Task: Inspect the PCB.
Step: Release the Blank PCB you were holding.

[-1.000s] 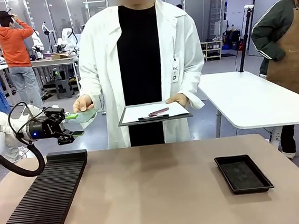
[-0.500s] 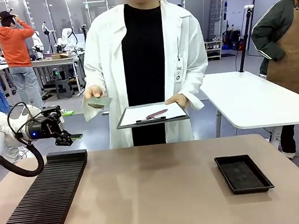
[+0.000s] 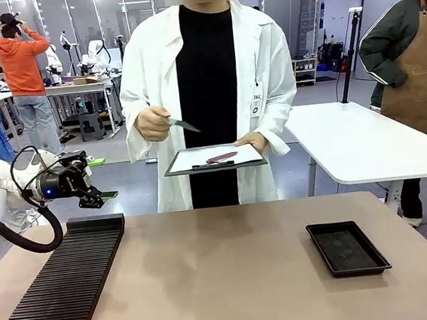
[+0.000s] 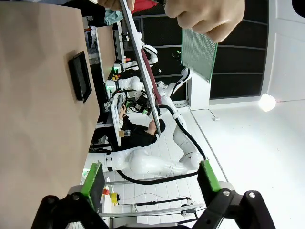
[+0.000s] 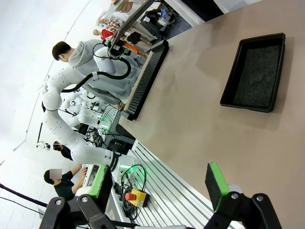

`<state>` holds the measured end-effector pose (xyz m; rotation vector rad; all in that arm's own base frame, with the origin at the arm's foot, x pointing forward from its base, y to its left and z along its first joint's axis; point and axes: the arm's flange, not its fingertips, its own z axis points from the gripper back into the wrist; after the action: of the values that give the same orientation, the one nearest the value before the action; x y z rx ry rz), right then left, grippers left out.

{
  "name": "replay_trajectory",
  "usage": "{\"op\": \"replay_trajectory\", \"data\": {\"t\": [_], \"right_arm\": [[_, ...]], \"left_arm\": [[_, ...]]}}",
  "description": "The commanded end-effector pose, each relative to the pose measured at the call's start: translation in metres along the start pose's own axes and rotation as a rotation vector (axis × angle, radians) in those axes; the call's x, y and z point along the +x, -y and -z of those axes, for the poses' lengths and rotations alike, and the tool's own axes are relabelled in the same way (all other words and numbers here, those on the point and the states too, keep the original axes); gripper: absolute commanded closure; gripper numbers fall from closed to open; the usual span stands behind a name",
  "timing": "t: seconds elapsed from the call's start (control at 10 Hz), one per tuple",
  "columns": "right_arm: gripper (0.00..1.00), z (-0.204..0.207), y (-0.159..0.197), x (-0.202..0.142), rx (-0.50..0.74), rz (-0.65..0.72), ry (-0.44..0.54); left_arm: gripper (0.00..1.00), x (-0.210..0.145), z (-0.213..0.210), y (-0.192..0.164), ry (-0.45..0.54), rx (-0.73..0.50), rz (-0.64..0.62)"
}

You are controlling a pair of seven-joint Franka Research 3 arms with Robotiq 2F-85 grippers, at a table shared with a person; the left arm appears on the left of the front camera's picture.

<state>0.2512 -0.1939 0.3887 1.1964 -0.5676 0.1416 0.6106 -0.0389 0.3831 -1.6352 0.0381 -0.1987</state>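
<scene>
Nearest you, on the table [image 3: 226,287]: ribbed black rack [image 3: 59,288] left, black tray [image 3: 347,248] right.
Your right gripper [image 5: 158,185]: jaws released, empty.
Your left gripper [image 3: 102,178]: released, empty, by the rack's far end.
Farthest: PCB [image 3: 182,124], pinched in the person's hand [image 3: 152,124], just above the clipboard [image 3: 213,158].

The PCB [image 4: 199,54] shows a matt, dotted green face; the tray [image 3: 348,249] looks matt black plastic.

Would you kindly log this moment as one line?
thin green circuit board: in person's hand | left gripper: open, empty | right gripper: open, empty
</scene>
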Motion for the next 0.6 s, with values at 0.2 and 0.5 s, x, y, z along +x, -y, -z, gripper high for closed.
{"op": "replay_trajectory", "data": {"t": [0.2, 0.5], "right_arm": [[0.0, 0.0002, -0.0012, 0.0019, 0.012, -0.008, 0.016], [0.0, 0.0002, -0.0012, 0.0019, 0.012, -0.008, 0.016]], "left_arm": [[0.0, 0.0003, 0.0007, -0.0001, 0.0, 0.002, 0.0], [0.0, 0.0003, 0.0007, -0.0001, 0.0, 0.002, 0.0]]}}
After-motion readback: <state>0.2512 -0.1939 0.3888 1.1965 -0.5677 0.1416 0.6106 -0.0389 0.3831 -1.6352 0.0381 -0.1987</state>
